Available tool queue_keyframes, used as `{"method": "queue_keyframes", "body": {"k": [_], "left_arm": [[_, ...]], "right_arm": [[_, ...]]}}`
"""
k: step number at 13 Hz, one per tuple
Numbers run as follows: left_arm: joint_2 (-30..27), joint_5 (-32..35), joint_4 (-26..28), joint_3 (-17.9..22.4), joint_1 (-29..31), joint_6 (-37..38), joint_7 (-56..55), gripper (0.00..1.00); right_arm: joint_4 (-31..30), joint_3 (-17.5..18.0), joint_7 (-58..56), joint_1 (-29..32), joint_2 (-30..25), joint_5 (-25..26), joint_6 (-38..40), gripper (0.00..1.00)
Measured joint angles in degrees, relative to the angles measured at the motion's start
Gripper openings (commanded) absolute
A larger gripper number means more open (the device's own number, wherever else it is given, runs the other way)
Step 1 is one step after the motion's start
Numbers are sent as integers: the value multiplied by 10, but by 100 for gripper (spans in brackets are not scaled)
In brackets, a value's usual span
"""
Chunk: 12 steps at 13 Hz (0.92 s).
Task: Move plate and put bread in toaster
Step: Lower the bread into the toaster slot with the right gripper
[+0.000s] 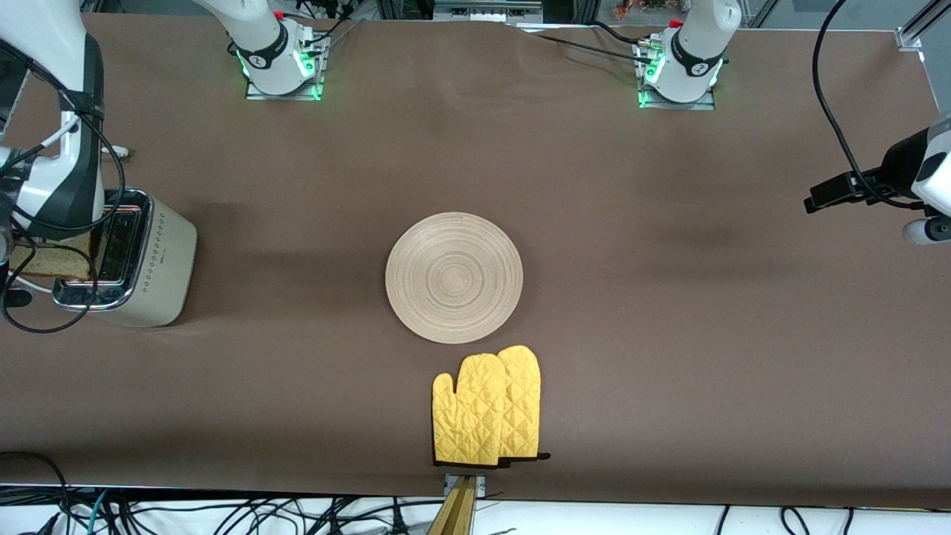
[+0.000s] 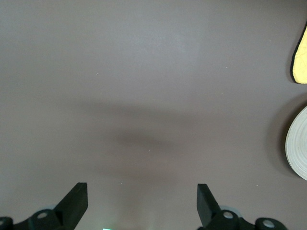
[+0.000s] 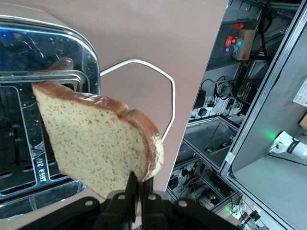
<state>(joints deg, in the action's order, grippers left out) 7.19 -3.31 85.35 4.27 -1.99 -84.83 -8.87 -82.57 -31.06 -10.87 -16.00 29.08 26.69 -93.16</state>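
Note:
The bread, a brown speckled slice with a darker crust, hangs tilted with my right gripper shut on its lower corner. It is just over the chrome top of the cream toaster, beside the slots. In the front view the bread shows at the toaster, which stands at the right arm's end of the table. The pale wooden plate lies flat mid-table. My left gripper hangs open and holds nothing over bare cloth at the left arm's end, with the plate's rim off to one side.
A pair of yellow oven mitts lies nearer to the front camera than the plate, close to the table's edge. The toaster's white cord loops on the cloth beside it. Black cables hang around the right arm near the toaster.

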Motion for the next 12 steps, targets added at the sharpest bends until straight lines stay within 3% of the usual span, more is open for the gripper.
{"method": "queue_keyframes", "body": {"k": [12], "left_arm": [[0,0,0,0,0,0,0,100]], "right_arm": [[0,7,61,13,6,-1,0,0]]}}
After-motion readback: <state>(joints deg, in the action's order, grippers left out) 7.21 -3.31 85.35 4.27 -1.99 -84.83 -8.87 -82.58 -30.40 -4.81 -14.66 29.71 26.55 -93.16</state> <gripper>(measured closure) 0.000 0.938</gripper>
